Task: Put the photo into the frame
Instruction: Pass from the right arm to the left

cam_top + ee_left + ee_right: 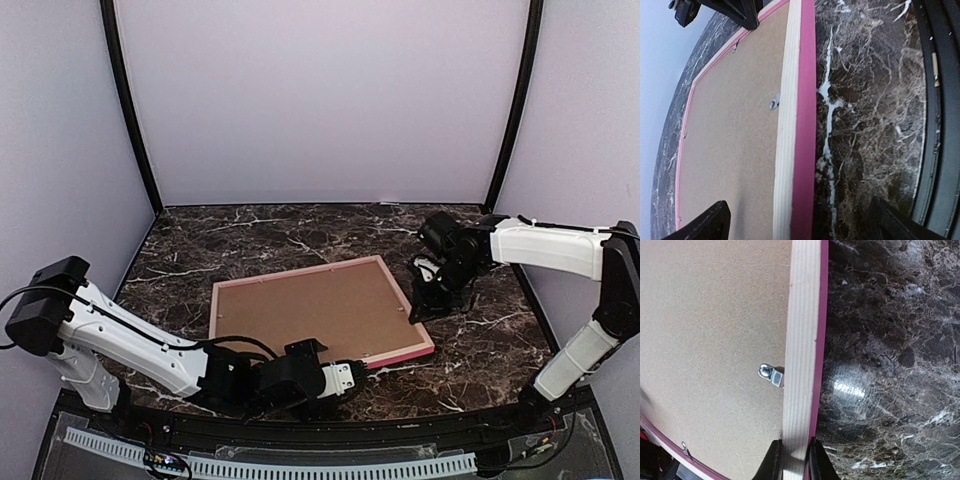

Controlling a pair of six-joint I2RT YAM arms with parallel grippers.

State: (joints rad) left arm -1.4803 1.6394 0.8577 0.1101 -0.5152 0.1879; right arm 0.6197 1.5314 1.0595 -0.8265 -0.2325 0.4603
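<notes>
With the frame [802, 340] lying face down on the desk [480, 330], one rail pinched in the nearly closed right tool [794, 460], the wide-open, empty left tool [800, 226] should be closed squarely over the near rail.

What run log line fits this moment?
frame: face down, backing board up | photo: unseen | left gripper: open, near edge | right gripper: shut on frame

The frame [801, 315] shows pale, finely grained wood on its back and a pink outer side. The backing board [310, 315] within it is plain speckled tan-brown, with a small silver clip [769, 374] at its edge. The worktop [250, 235] is dark brown-black marble veined in white. Both the left arm [120, 340] and right arm [550, 248] are white with black joints. The walls [320, 100] look pale lilac, perhaps tinted by the light.
</notes>
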